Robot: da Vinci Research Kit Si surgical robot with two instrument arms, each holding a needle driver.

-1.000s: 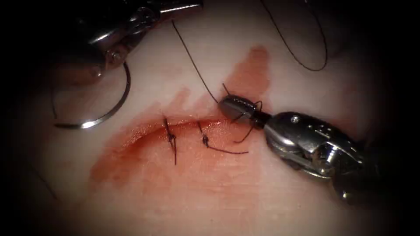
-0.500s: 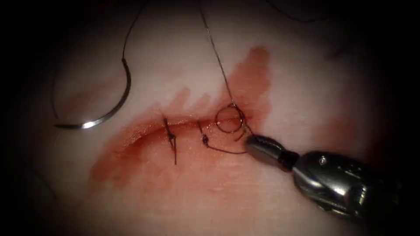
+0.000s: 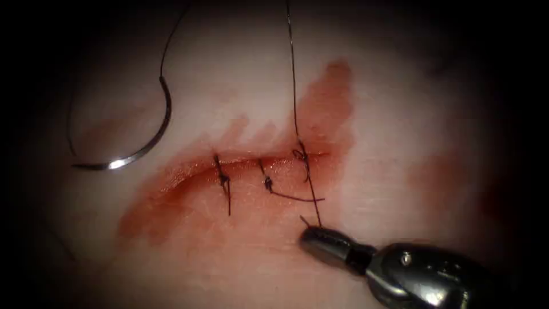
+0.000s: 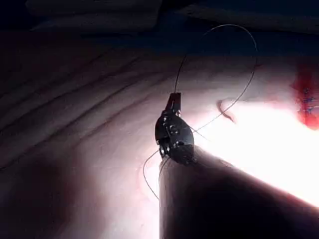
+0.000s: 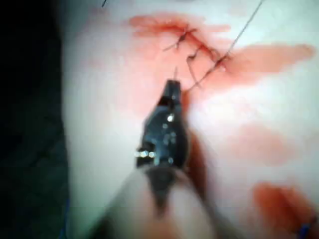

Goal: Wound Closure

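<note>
The curved needle (image 3: 150,143) lies loose on the tissue (image 3: 240,252), to the left of the cut (image 3: 246,163); neither tool holds it and it is not in the tissue. My right tool (image 3: 309,232) sits below the cut, its jaws shut on the thread's short end (image 3: 314,209). The thread (image 3: 294,80) runs taut from a small knot (image 3: 301,154) at the right end of the cut straight up out of the picture. In the left wrist view my left tool (image 4: 173,102) is shut on the thread (image 4: 219,32). The right tool (image 5: 173,89) also shows near the stitches (image 5: 199,47).
Two tied stitches (image 3: 222,177) (image 3: 267,183) with cut tails cross the cut left of the new knot. Red fluid (image 3: 326,109) stains the tissue around the cut. The thread (image 3: 171,40) from the needle's tail curves upward.
The left tool has left the endoscope view upward. The right tool moved down and away from the cut, and the thread loop has closed into a small knot as the thread came taut.
</note>
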